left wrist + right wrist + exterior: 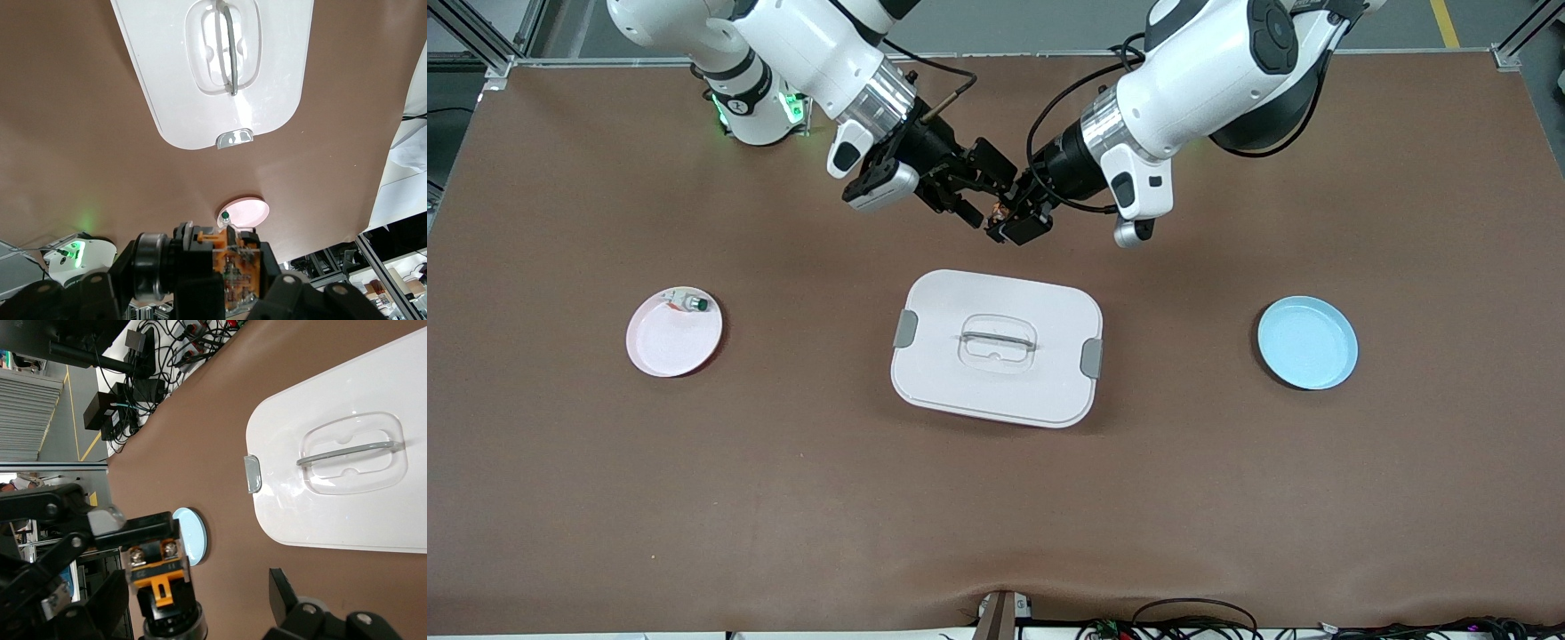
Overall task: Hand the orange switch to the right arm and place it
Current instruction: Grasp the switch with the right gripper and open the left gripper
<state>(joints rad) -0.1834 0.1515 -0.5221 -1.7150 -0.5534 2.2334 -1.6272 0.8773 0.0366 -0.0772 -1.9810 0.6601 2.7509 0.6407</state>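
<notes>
I hold the tiny black, orange-patched switch pinched in my left claw, up over the brown matte tabletop just above the white lidded plastic box. My right claw stands open around it. I should close squarely on its blocky body before the left lets go.
</notes>
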